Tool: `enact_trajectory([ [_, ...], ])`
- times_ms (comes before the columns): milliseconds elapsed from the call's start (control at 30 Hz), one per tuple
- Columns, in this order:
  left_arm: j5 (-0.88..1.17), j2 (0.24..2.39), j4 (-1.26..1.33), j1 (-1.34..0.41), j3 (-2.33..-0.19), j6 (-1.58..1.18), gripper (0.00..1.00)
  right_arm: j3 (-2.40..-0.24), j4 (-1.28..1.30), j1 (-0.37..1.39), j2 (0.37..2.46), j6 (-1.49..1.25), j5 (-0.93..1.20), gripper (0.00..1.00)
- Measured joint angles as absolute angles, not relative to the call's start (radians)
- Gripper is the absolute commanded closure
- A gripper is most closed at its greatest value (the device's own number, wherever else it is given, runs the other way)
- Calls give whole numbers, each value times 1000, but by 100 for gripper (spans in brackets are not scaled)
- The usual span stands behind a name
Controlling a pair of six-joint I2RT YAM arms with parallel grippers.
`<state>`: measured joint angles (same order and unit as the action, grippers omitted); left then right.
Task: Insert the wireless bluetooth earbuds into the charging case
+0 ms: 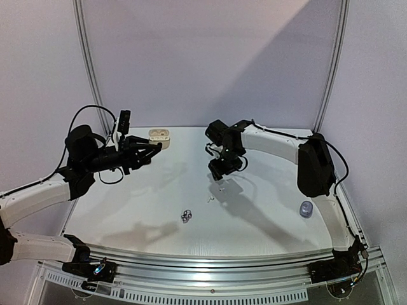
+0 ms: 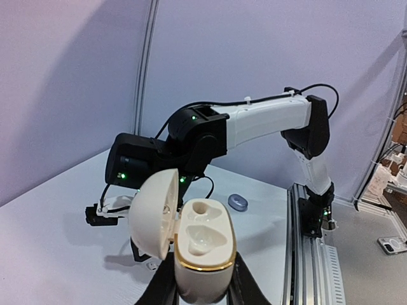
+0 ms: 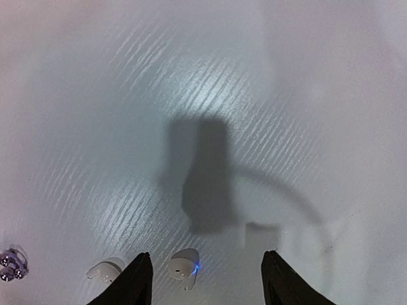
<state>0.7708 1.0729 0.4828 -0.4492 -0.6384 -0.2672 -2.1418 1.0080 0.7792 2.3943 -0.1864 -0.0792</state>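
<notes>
My left gripper is shut on a cream charging case with a gold rim, held above the table's far left. In the left wrist view the gripper grips the case upright, lid open to the left, both wells empty. My right gripper hovers open over the table's middle. In the right wrist view the gripper has one white earbud, showing a blue light, between its jaws on the table. A second white earbud lies just left of the left finger. Both show from above. No black earbuds show.
A silvery-grey pair of earbuds lies toward the near middle, also at the right wrist view's left edge. A blue-grey closed case rests near the right arm's base, also in the left wrist view. A metal rail runs along the near edge.
</notes>
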Motion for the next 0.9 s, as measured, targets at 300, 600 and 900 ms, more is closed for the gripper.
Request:
enact_trajectory([
  [300, 756, 1073, 485, -443, -638, -267, 100, -2141, 1015, 779, 2424, -168, 14, 48],
  [600, 755, 1080, 485, -442, -638, -267, 100, -2112, 1015, 779, 2453, -154, 40, 63],
  [900, 756, 1081, 484, -442, -638, -266, 100, -2107, 1018, 787, 2453, -141, 11, 68],
])
